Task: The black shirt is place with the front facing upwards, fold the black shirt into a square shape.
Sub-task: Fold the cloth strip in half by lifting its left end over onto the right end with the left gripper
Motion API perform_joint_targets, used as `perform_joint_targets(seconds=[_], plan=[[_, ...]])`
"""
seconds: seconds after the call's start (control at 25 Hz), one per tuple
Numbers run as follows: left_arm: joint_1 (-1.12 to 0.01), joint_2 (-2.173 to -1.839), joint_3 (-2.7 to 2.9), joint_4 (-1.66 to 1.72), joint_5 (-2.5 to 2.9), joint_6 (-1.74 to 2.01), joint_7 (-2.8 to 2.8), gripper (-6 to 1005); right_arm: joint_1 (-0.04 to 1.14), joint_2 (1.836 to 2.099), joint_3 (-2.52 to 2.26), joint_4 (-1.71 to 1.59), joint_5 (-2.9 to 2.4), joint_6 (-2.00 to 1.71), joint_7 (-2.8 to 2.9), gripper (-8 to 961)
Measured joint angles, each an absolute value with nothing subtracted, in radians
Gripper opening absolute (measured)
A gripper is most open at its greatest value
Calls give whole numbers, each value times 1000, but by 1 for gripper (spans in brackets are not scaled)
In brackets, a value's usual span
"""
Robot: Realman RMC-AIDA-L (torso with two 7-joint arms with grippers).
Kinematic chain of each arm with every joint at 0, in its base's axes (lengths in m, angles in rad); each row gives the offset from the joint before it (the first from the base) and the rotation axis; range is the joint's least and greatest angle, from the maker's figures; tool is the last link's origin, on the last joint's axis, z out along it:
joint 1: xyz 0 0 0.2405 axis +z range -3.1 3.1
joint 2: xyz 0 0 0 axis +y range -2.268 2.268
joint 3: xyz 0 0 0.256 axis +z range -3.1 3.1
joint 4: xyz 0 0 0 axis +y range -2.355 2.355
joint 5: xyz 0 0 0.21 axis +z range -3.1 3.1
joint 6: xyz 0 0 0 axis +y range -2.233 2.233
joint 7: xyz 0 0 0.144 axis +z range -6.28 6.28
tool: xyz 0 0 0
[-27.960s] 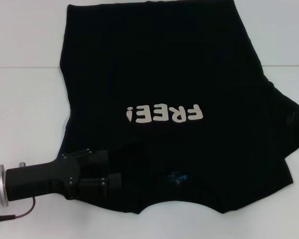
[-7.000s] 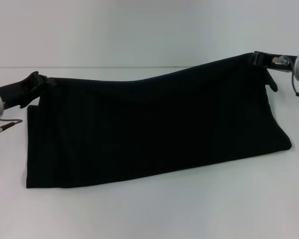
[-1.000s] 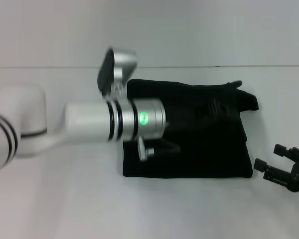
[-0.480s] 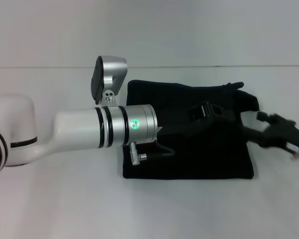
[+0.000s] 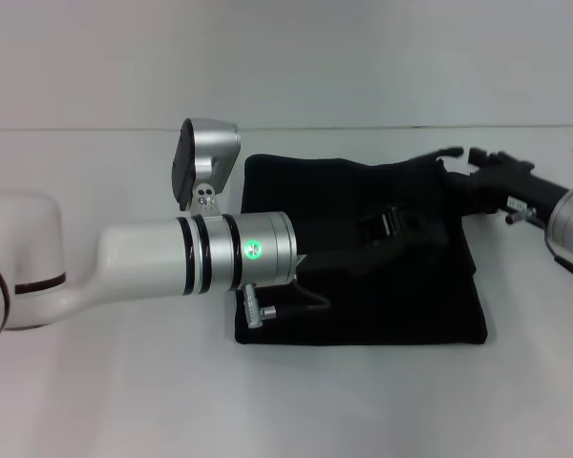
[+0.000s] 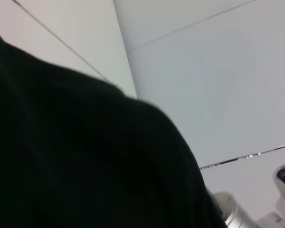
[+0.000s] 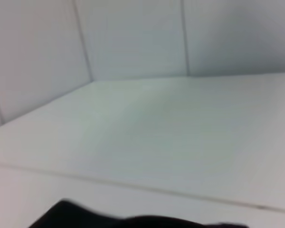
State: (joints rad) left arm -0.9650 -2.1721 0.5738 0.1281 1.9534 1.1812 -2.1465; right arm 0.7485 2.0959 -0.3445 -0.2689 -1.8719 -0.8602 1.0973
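The black shirt (image 5: pixel 363 305) lies folded into a rough square on the white table, with no lettering showing. My left arm reaches across from the left. Its gripper (image 5: pixel 386 225) hangs low over the middle of the shirt, and its two fingers are closed on a fold of the dark cloth. My right gripper (image 5: pixel 470 172) is at the shirt's far right corner, where a small flap of cloth sticks up; black on black hides how it meets the cloth. Dark cloth of the shirt (image 6: pixel 76 152) fills much of the left wrist view, and a strip of the shirt (image 7: pixel 85 216) shows in the right wrist view.
The white table (image 5: pixel 124 401) extends around the shirt on all sides. Its back edge (image 5: pixel 76 129) meets a pale wall. The thick left forearm (image 5: pixel 172 262) covers the shirt's left edge. A silver arm part (image 6: pixel 232 209) shows in the left wrist view.
The right gripper has swung up from the near right of the table to the shirt's far right corner. The left arm has drawn back slightly to the left.
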Motion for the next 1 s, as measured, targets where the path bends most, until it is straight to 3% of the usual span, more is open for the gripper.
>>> perform_joint_targets(seconds=[0.48,0.88,1.0], plan=[[-1001,-2178,606,37,1951,1070,-2041,60,740,2091,-337,-281,-1774,-816,1045,930],[-1024,-2178,608,15,1947,1153,-1989,63,660,2088,-337,-282,-1574,-812,1039,929],[-1018,-2178,606,25,1946,1196,-1987,279,646,2088,-339,-274,-1561,-822,1045,929]])
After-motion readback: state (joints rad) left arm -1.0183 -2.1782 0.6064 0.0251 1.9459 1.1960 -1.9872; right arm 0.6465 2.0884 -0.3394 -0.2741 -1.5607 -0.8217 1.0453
